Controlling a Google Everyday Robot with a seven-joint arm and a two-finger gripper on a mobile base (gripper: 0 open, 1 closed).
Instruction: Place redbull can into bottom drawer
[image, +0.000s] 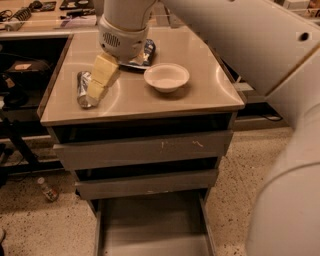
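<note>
**Gripper nearing the can, drawer waiting open**

The gripper (95, 93) hangs well above the left side of the table (200, 97), its tip still higher than the can (81, 90), which lies on its side near the left edge, about midway between the back and front corners. From this angle the gripper overlaps the can's right flank. Whether it touches the can cannot be told, nor whether the gripper is apart or closed.

The can rests on the tabletop and shows no sign of being lifted. A white bowl (166, 77) sits near the middle of the table, well apart from the can. A crisp bag (145, 52) lies toward the back edge, partly hidden behind the robot's wrist.

Below the front edge, the two upper drawers (145, 149) are pushed in. The bottom drawer (155, 225) is pulled out, its grey floor bare in the part that shows. A small bottle (48, 190) lies on the ground left of the cabinet.

By the look of it, the task is at its early stage: the approach is under way and the drawer is ready. The grasp, the lift, the carry past the front edge and the set-down in the drawer all appear left to do.
</note>
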